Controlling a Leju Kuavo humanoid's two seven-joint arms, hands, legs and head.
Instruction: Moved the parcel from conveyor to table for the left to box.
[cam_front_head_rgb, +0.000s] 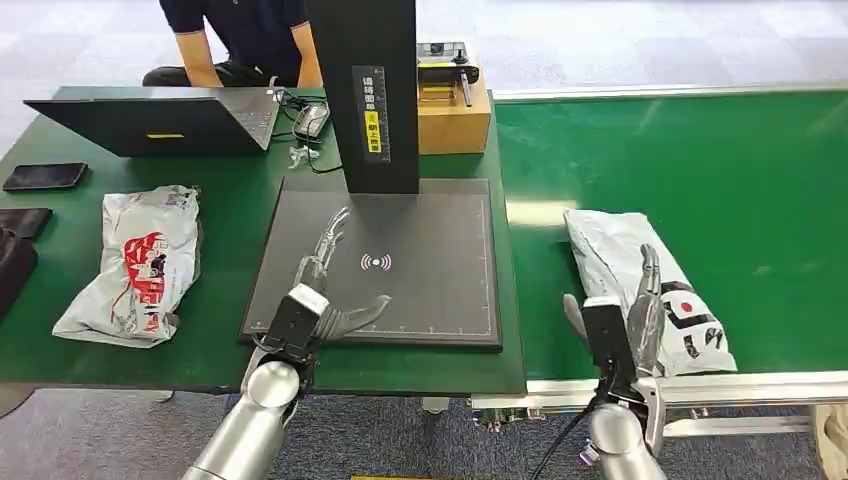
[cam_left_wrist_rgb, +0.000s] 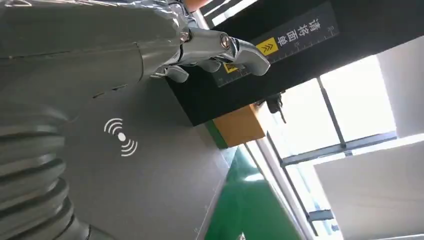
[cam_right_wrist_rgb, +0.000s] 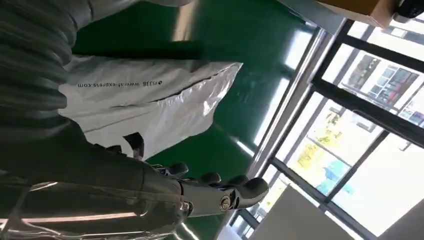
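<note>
A white plastic parcel (cam_front_head_rgb: 648, 285) with red and black print lies on the green conveyor belt (cam_front_head_rgb: 700, 170), near its front edge. My right hand (cam_front_head_rgb: 630, 315) hovers over the parcel's near end, fingers stretched out and apart, holding nothing; the wrist view shows the parcel (cam_right_wrist_rgb: 150, 105) just beyond the right hand (cam_right_wrist_rgb: 200, 192). My left hand (cam_front_head_rgb: 325, 285) is spread flat above the dark scanner pad (cam_front_head_rgb: 440, 240), empty, and the left wrist view shows this hand (cam_left_wrist_rgb: 210, 47) over the pad (cam_left_wrist_rgb: 150, 175).
A second white parcel (cam_front_head_rgb: 135, 265) lies on the green table at the left. A black scanner column (cam_front_head_rgb: 365, 90) rises behind the pad, with a wooden box (cam_front_head_rgb: 455, 110) beside it. A laptop (cam_front_head_rgb: 160, 120), a phone (cam_front_head_rgb: 45, 177) and a seated person (cam_front_head_rgb: 240, 40) are at the back left.
</note>
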